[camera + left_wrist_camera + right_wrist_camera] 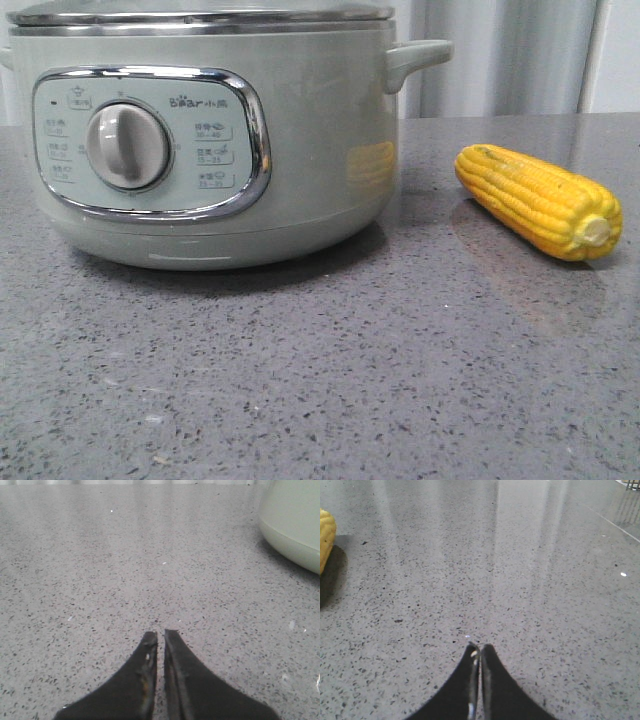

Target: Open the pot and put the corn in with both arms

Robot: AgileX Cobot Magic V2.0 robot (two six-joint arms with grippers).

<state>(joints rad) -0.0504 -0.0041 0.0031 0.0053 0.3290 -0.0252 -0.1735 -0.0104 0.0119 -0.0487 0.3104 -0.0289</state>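
Note:
The pale sage-green pot stands at the left of the grey speckled table, its lid on and its control panel with round knob facing me. The yellow corn lies on the table to the pot's right, pale stub toward me. Neither gripper shows in the front view. My left gripper is shut and empty, low over bare table, with the pot's wall ahead of it to one side. My right gripper is shut and empty, with the corn's edge at the frame's side.
The pot's side handle sticks out toward the corn. A pale curtain hangs behind the table. Speckled table surface stretches in front of the pot and corn.

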